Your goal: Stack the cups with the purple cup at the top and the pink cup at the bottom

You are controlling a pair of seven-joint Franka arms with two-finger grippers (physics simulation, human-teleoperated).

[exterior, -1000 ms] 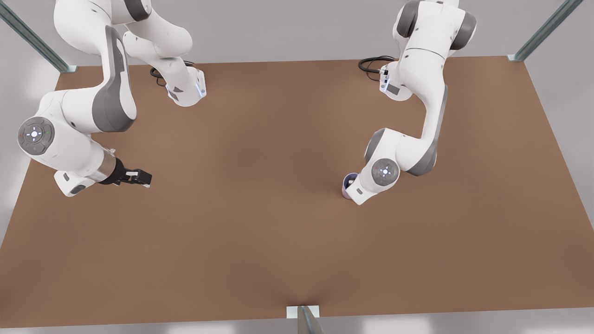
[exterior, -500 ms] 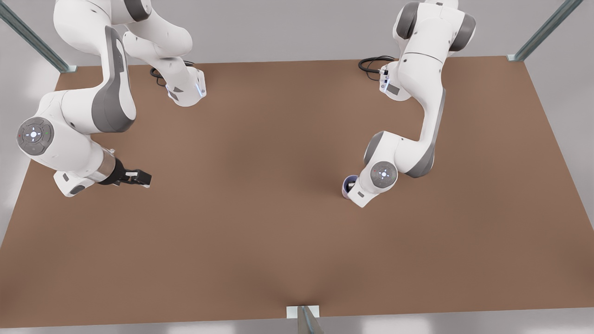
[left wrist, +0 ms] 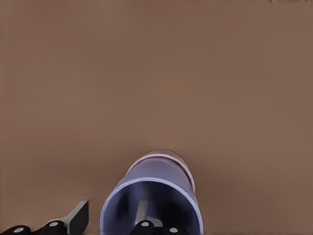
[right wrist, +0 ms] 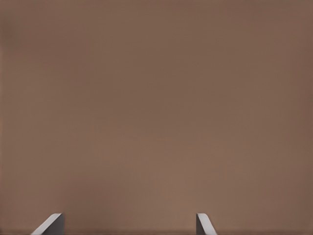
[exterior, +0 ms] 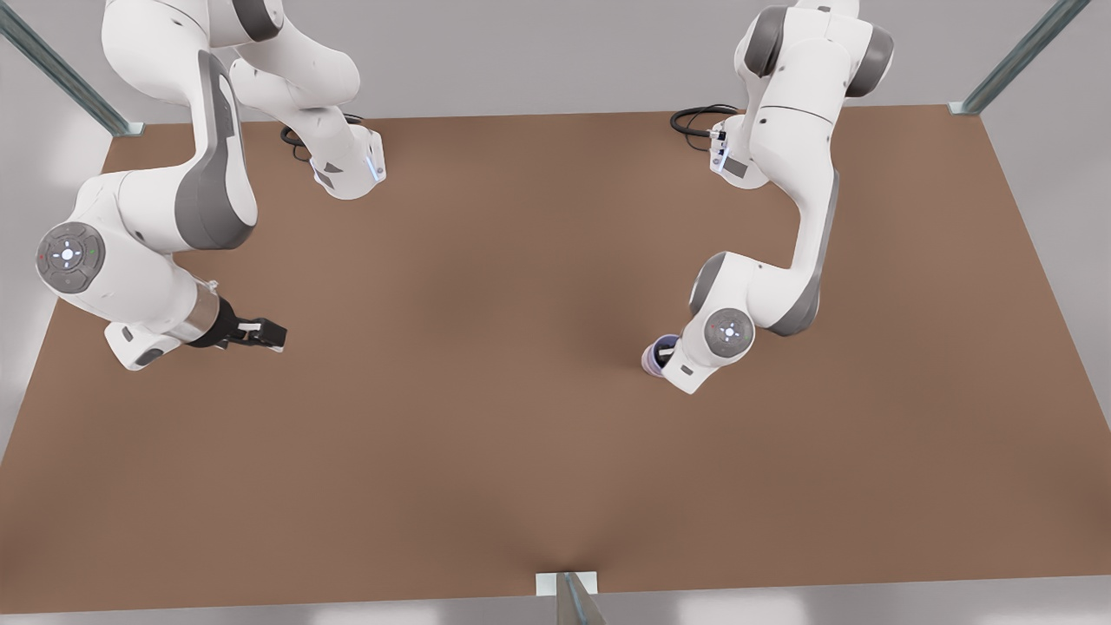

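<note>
1. The left hand [left wrist: 112, 209] is hanging over the cups at the front view's right, straddling the near wall of the purple cup [left wrist: 157, 182]. One finger [left wrist: 78, 216] is standing outside the wall and the other is reaching down inside the mouth. The fingers are spread, and a strip of counter [left wrist: 146, 73] is showing between the outer finger and the wall, so the hand is not pinching the cup.
2. The purple cup is sitting nested in the pink cup [left wrist: 189, 172], upright on the counter and right of centre in the front view.
3. In the front view the arm's white wrist is covering the left hand [exterior: 665, 351] and most of the purple cup [exterior: 653, 351]. A sliver of rim and wall is peeking out, and the pink cup cannot be told apart there.
4. In the left wrist view the pink cup is showing as a thin mauve band around the far side of the purple cup. The rest is hidden, and the frame edge is cutting off the near rim.
5. The purple cup is appearing bluish lavender, tapered and handleless, with a paler rim and a shadowed inside.
6. The right hand [exterior: 269, 334] is waiting at the front view's left, well apart from the cups, with its fingers [right wrist: 51, 223] spread over bare counter [exterior: 486, 434].
</note>
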